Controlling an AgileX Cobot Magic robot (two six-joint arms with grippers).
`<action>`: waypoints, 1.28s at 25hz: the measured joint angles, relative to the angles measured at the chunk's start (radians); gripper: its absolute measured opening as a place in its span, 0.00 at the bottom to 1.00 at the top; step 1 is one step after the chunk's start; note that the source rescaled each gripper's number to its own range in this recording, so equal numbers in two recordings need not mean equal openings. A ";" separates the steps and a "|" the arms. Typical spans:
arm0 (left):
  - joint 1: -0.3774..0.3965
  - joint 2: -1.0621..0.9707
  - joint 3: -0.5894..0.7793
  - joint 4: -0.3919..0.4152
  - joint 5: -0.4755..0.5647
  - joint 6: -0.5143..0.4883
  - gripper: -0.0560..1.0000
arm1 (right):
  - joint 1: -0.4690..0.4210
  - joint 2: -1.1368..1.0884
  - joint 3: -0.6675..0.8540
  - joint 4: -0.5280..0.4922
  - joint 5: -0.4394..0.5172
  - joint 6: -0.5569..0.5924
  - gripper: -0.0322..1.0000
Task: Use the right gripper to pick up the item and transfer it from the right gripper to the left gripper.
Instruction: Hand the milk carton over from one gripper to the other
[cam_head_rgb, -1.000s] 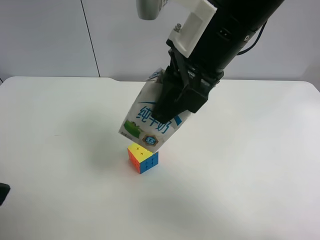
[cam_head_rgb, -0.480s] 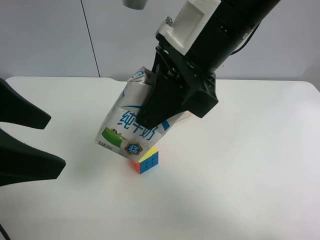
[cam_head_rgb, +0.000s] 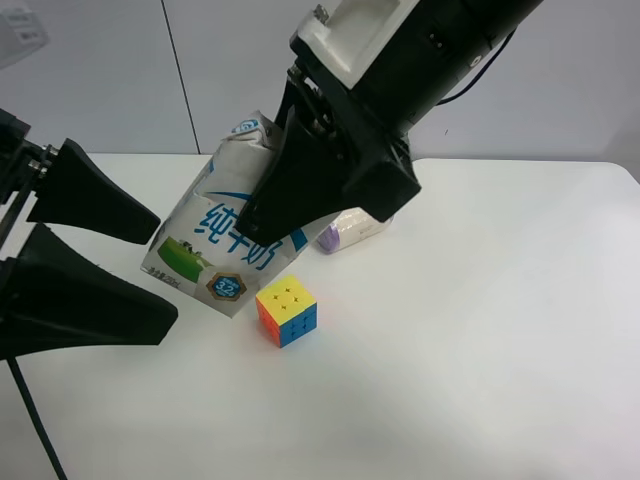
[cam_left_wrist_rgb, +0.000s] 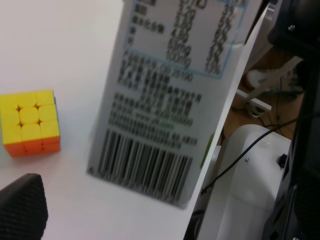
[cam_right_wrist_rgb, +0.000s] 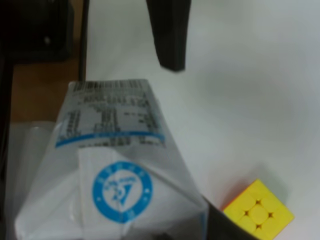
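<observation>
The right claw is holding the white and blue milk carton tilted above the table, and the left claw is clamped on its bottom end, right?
No. The right claw does hold the white and blue milk carton tilted above the white table, but the left claw is open, not clamped on it: the exterior high view shows its black fingers spread.

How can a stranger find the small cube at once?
On the white table, look near the lower corner of the tilted milk carton held in the air. There sits a small puzzle cube; unlike the white and blue carton, it has a yellow top and orange and blue sides.
</observation>
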 joint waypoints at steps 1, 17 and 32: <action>0.000 0.009 -0.001 -0.015 -0.003 0.018 1.00 | 0.000 0.000 0.000 0.003 -0.004 -0.001 0.03; -0.047 0.172 -0.103 -0.057 -0.015 0.101 1.00 | 0.000 0.001 0.000 0.036 -0.051 -0.062 0.03; -0.090 0.208 -0.106 -0.053 -0.093 0.151 0.37 | 0.000 0.001 0.000 0.036 -0.064 -0.070 0.03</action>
